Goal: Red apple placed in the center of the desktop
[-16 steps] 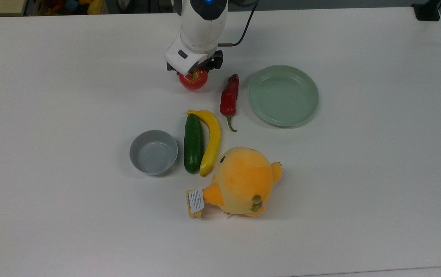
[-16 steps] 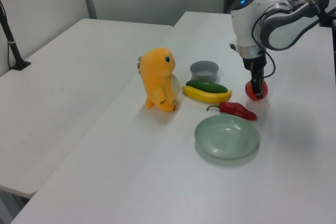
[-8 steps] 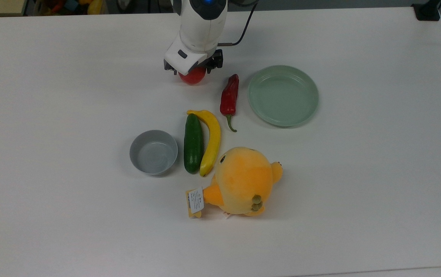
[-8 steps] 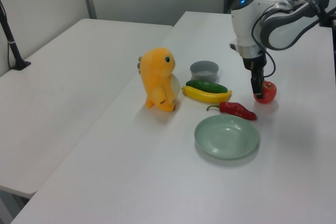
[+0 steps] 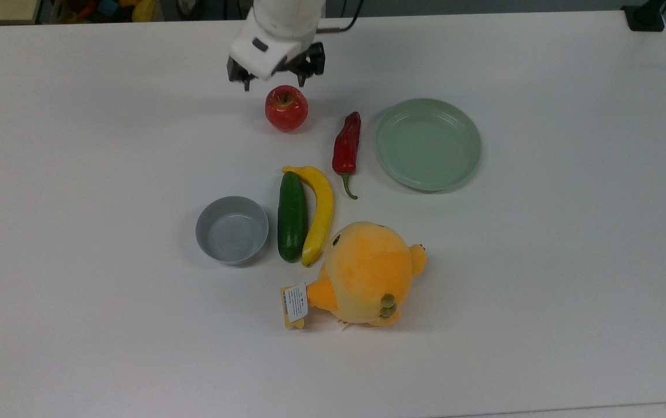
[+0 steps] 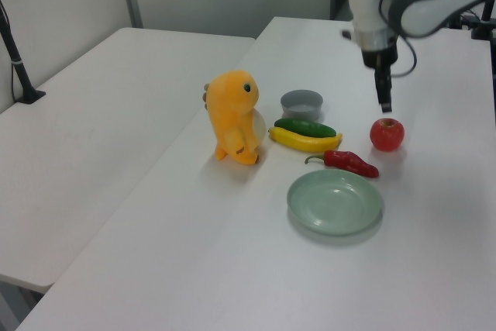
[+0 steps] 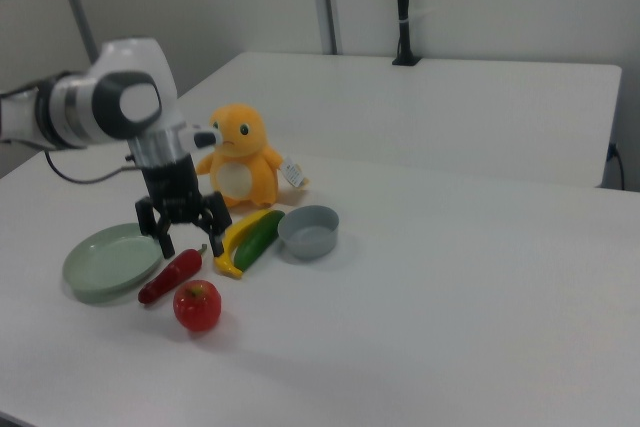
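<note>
My gripper (image 5: 274, 84) is hanging released, fingers (image 7: 164, 243) spread, above the red apple (image 5: 286, 108) and clear of it. In the top view the apple is sitting stem-up on the desktop (image 5: 77, 145), at 6 o'clock from the gripper. A red chili pepper (image 5: 347, 148) is lying at 4 o'clock from the apple; a green plate (image 5: 427, 144) beyond. Cucumber (image 5: 292, 216) and banana (image 5: 318, 212) are touching at 6 o'clock, grey bowl (image 5: 231, 229) and orange plush toy (image 5: 364, 273) farther out.

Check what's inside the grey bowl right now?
The grey bowl looks empty; its bare floor shows in the top view. In the right view the near wall hides part of the inside.
</note>
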